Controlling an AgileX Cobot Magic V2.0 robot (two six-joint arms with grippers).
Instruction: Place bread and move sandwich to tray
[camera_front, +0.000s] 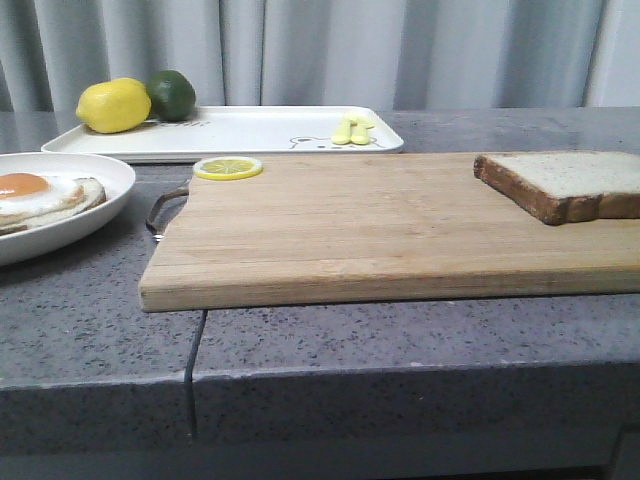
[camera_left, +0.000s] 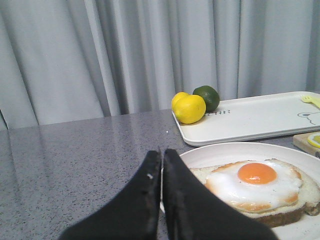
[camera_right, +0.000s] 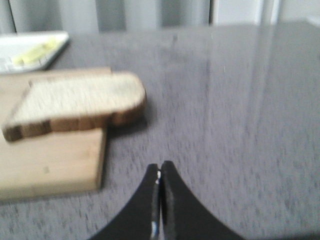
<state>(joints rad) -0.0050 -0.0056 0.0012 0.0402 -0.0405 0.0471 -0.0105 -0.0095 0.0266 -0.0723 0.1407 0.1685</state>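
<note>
The bread (camera_front: 572, 181) lies on the right end of a wooden cutting board (camera_front: 350, 225); it also shows in the right wrist view (camera_right: 75, 102). The sandwich (camera_front: 45, 197), one slice topped with a fried egg, sits in a round white plate (camera_front: 95, 215) at the left; the left wrist view shows it too (camera_left: 255, 187). The white tray (camera_front: 250, 132) stands behind the board. My left gripper (camera_left: 161, 154) is shut and empty beside the plate's rim. My right gripper (camera_right: 160, 166) is shut and empty over the counter, apart from the bread. Neither gripper shows in the front view.
A lemon (camera_front: 113, 105) and a lime (camera_front: 172, 94) sit on the tray's left end, with small yellow pieces (camera_front: 352, 129) at its right. A lemon slice (camera_front: 228, 168) lies on the board's back left corner. Grey curtains hang behind the speckled counter (camera_front: 80, 320).
</note>
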